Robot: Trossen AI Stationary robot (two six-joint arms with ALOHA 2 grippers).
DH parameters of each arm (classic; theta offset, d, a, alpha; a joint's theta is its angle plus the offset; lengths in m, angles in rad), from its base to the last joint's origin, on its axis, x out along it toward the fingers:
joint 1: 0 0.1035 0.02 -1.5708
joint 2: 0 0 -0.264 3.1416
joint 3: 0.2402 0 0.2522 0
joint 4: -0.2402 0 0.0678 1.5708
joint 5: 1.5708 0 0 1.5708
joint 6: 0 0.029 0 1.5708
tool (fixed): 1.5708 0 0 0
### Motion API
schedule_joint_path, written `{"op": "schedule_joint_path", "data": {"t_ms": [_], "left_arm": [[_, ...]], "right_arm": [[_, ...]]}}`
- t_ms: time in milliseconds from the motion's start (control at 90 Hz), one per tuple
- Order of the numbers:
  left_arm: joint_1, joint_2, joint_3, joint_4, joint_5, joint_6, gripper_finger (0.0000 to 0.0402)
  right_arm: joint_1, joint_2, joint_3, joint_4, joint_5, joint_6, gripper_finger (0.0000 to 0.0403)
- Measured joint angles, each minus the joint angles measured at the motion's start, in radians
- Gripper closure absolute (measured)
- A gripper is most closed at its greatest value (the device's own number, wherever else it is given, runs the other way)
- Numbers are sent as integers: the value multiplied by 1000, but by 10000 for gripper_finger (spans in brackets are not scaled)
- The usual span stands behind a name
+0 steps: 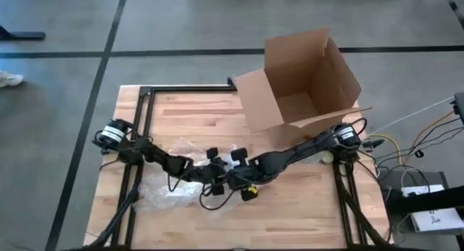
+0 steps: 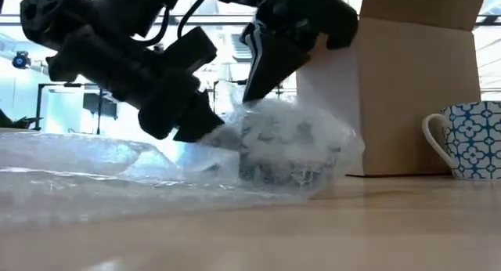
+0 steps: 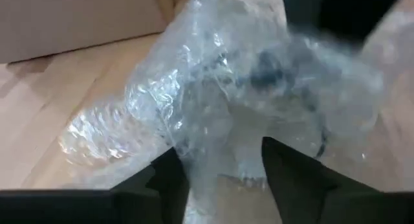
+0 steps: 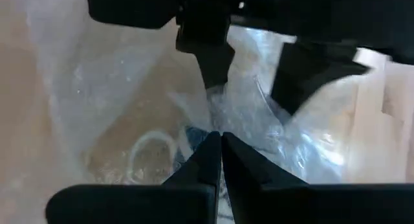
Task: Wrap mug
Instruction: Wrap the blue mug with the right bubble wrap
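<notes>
Bubble wrap, a clear crinkled sheet (image 2: 117, 165), is bunched over a blue-and-white patterned ceramic mug (image 2: 286, 149) that lies near the middle of the pale wooden desk (image 1: 188, 109), just in front of the open brown cardboard box (image 1: 304, 77). Both arms meet over the bundle. The right pincer (image 4: 221, 143) is pressed closed on a fold of the film above the mug, while the left pincer (image 3: 223, 153) stands open with wrap bulging between its fingers (image 3: 294, 169), so it is not gripping anything firmly. The main risk, as I judge it, is that only one thin pinch keeps the covering in place: a tug by the right arm could slide the film off the mug or tear it, since the loose tail of the sheet trails across the desk with nothing weighing it down. The two pincers also work very close together and could knock each other or roll the mug out of its cover. A second patterned mug (image 2: 466, 138) stands upright beside the box, clear of the arms for now.
</notes>
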State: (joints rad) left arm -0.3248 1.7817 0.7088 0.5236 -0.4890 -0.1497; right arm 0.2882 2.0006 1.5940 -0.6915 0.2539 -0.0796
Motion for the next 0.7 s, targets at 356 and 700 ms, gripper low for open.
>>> {"op": "schedule_joint_path", "data": {"t_ms": [356, 700], "left_arm": [[0, -2, 11, -86, 103, 31, 152], [2, -16, 9, -76, 144, 19, 239]], "right_arm": [[8, 37, -2, 76, 18, 13, 403], [6, 61, -2, 102, 116, 30, 403]]}}
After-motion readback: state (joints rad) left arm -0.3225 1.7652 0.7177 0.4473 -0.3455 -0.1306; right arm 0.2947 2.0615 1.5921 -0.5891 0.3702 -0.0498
